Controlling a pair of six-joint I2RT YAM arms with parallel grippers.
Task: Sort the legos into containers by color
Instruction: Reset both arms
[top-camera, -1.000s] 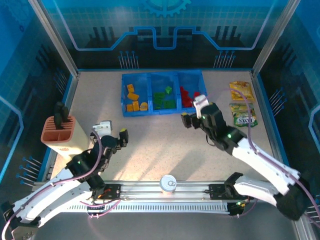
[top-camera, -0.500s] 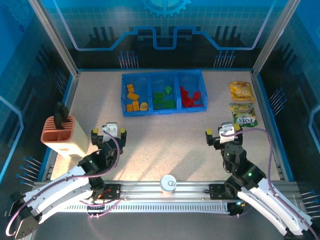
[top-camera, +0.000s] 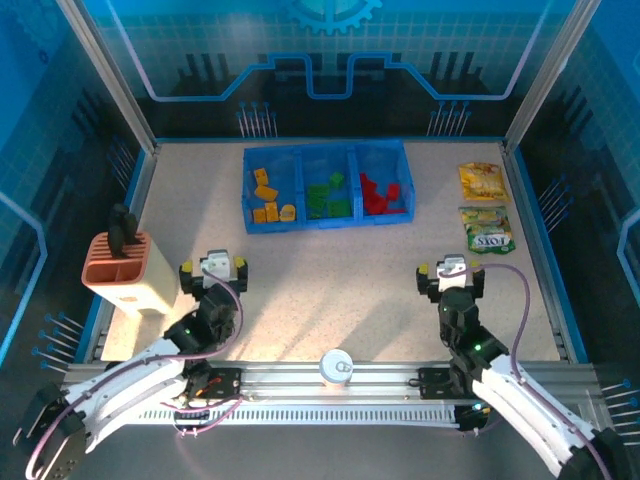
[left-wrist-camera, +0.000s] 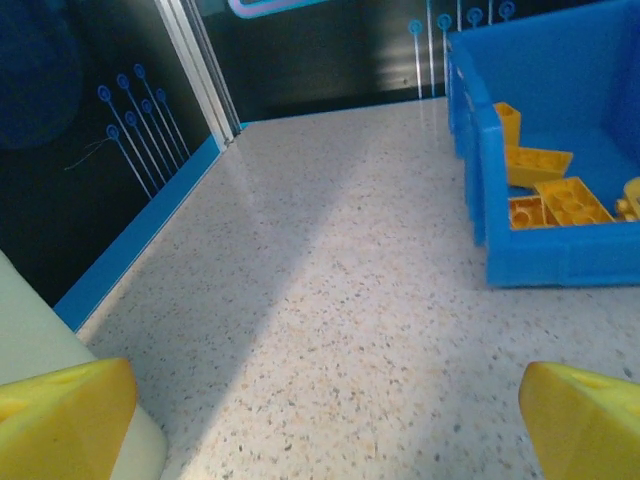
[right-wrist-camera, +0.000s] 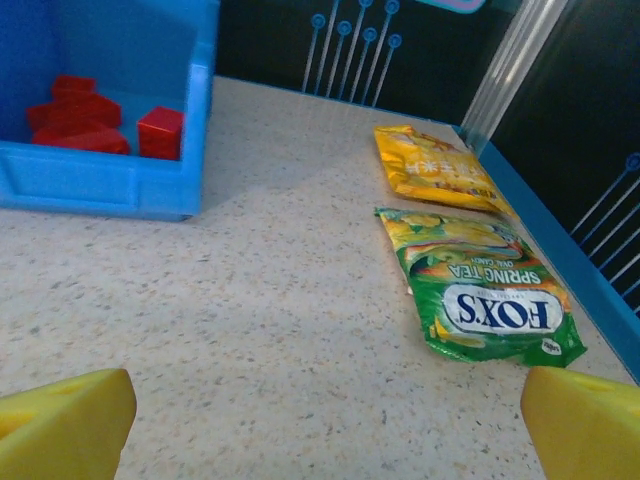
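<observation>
Both arms are now sitting pulled back toward 6 o'clock. The right end effector (top-camera: 449, 270) has left the tray's red end since a second ago, while the left end effector (top-camera: 213, 268) has barely shifted. Each is hanging released, grasping nothing. At 12 o'clock on the counter (top-camera: 330, 275), the legos (top-camera: 327, 197) are lying sorted in the blue tray (top-camera: 325, 226): yellow-orange bricks (top-camera: 268, 200) left, red bricks (top-camera: 378, 195) right. Snack packets (top-camera: 486, 232) are lying at 2 o'clock.
</observation>
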